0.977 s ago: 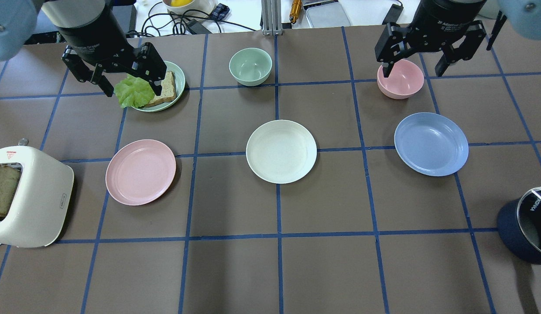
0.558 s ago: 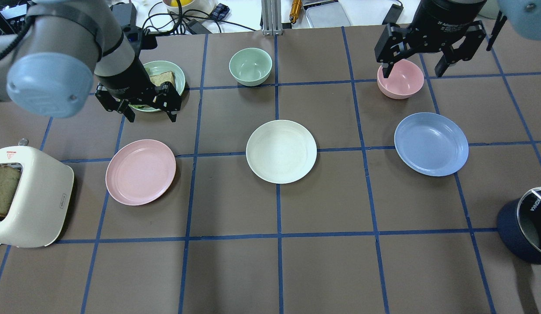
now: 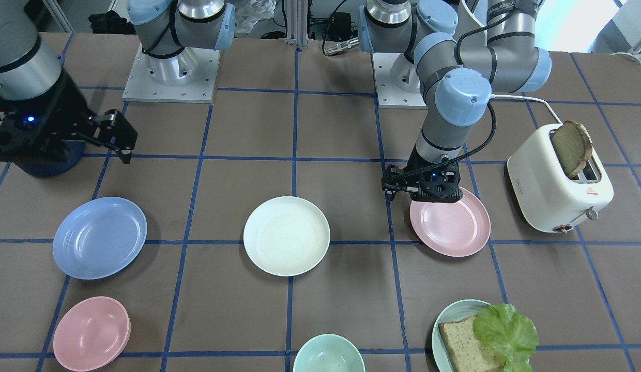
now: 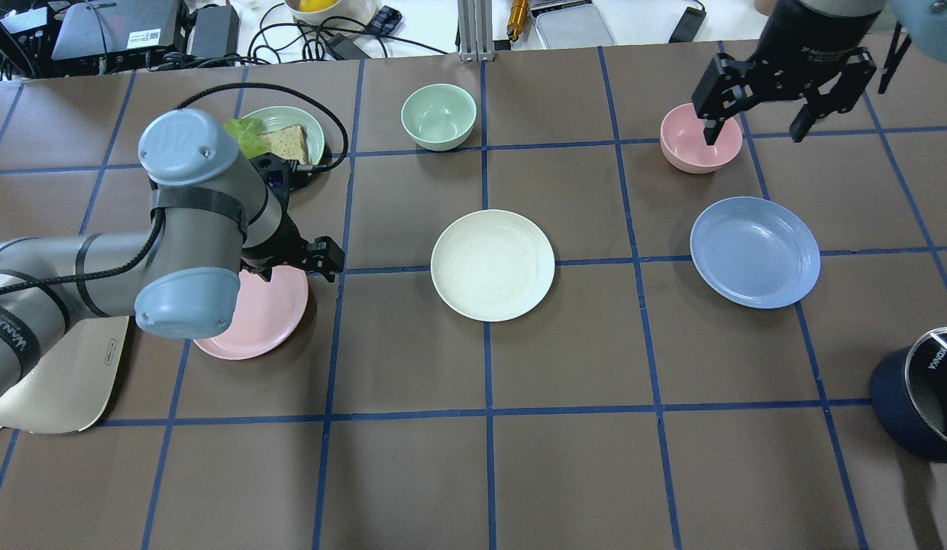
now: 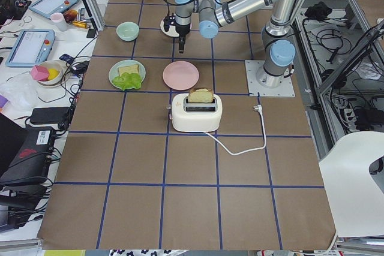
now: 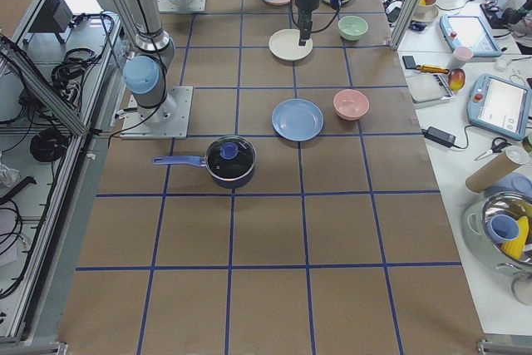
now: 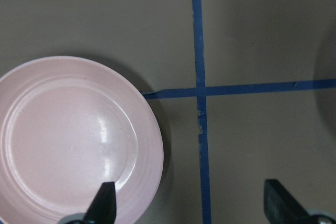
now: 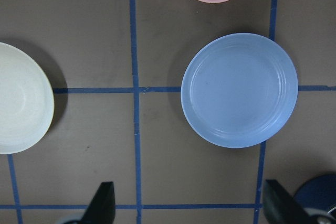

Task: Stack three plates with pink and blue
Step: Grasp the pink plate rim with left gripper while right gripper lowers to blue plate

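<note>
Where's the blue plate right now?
In the overhead view, the blue plate lies on the right, right of the cream plate, just below the pink bowl.

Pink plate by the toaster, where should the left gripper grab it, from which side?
Pinch the pink plate by its raised rim from above, on the edge facing the cream plate. It lies flat and shallow, so probably only the rim offers a grip; the open left gripper straddles that edge.
</note>
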Available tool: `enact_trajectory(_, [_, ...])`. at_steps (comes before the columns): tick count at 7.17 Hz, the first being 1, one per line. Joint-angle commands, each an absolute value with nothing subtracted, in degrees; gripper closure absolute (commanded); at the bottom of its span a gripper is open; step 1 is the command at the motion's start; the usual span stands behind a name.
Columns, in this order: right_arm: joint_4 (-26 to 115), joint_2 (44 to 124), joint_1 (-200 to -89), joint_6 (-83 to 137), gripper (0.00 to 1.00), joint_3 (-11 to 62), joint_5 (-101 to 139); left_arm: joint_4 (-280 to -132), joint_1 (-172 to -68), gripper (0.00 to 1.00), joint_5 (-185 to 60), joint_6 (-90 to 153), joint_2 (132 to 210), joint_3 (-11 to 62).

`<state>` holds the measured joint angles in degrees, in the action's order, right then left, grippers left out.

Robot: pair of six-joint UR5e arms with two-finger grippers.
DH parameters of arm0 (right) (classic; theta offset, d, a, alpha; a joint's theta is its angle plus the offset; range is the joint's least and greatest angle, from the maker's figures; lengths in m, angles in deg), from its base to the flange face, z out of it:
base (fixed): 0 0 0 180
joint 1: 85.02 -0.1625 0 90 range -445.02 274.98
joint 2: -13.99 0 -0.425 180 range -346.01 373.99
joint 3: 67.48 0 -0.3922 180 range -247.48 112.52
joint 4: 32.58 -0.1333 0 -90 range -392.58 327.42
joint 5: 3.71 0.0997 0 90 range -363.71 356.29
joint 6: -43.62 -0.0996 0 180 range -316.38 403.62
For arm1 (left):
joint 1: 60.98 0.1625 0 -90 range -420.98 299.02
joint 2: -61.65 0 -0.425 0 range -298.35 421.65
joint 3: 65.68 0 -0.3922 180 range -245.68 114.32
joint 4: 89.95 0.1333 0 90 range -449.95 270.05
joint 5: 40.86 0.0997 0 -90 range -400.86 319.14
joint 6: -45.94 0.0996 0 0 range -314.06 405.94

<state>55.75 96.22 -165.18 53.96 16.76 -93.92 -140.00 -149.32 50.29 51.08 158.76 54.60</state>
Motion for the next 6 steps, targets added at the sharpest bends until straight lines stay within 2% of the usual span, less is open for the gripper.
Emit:
enact_trajectory(1, [56.4, 91.5, -157.4, 61.3, 0.0, 16.7, -95.1, -135.3, -149.3, 0.2, 52.8, 54.1, 160.3, 58.4])
enact_trajectory(2, [57.1, 88.8, -153.8, 67.0, 0.0, 16.8, -94.9, -134.3, -149.2, 0.27, 53.3, 54.2, 161.1, 58.5])
enact_trajectory(5, [67.9, 78.2, -152.3, 71.3, 0.0, 17.8, -96.9, -129.1, -149.1, 0.31, 54.6, 59.2, 164.8, 58.5])
enact_trajectory(6, [69.9, 76.8, -151.7, 71.8, 0.0, 17.9, -97.0, -127.5, -149.0, 0.33, 55.4, 62.4, 165.9, 58.5])
